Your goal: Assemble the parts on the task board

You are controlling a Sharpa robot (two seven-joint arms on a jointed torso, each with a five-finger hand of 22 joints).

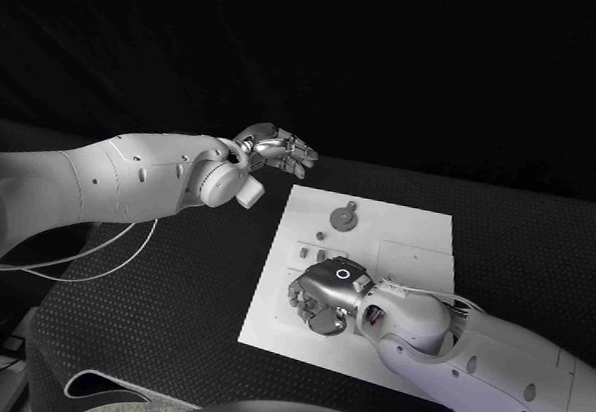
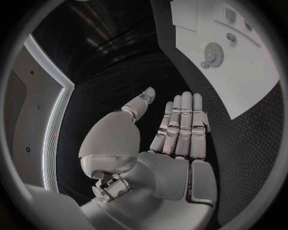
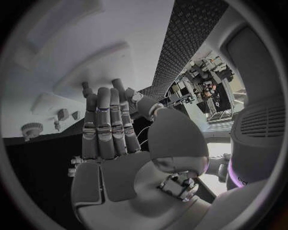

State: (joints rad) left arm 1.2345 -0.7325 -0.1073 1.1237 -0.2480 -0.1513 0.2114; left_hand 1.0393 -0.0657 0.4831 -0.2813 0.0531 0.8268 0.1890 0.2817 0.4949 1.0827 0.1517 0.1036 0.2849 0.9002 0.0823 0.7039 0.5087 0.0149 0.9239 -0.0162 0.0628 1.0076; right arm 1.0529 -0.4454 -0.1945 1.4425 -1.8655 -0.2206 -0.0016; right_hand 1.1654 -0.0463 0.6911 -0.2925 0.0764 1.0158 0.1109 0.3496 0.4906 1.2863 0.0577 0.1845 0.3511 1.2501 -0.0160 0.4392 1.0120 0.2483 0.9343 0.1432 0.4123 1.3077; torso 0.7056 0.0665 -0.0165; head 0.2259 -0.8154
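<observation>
a: head view? where's the task board [image 1: 418, 242]?
b: mid worktop [image 1: 156, 301]. right robot hand [image 1: 326, 295] is over its near-left part, grip unclear. a gear part [image 1: 345, 216] lies on its far end.
a: left wrist view?
b: left robot hand [image 2: 171, 143] is flat, fingers straight, holding nothing, off the board.
a: right wrist view?
b: fingers extended over the board; a small grey peg by the fingertips, contact unclear.

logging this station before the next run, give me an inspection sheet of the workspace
surface: black textured table, bare around the plate
job's things: white rectangular task board at mid-table; round toothed grey gear part on its far end; small grey parts along its left edge
clutter: nothing seen
hands: silver left hand off the board's far left corner, fingers straight, empty; silver right hand low over the board's near half, contact unclear
cables: thin pale cable looping under the left arm
surroundings: dark backdrop, equipment seen beyond the table
</observation>
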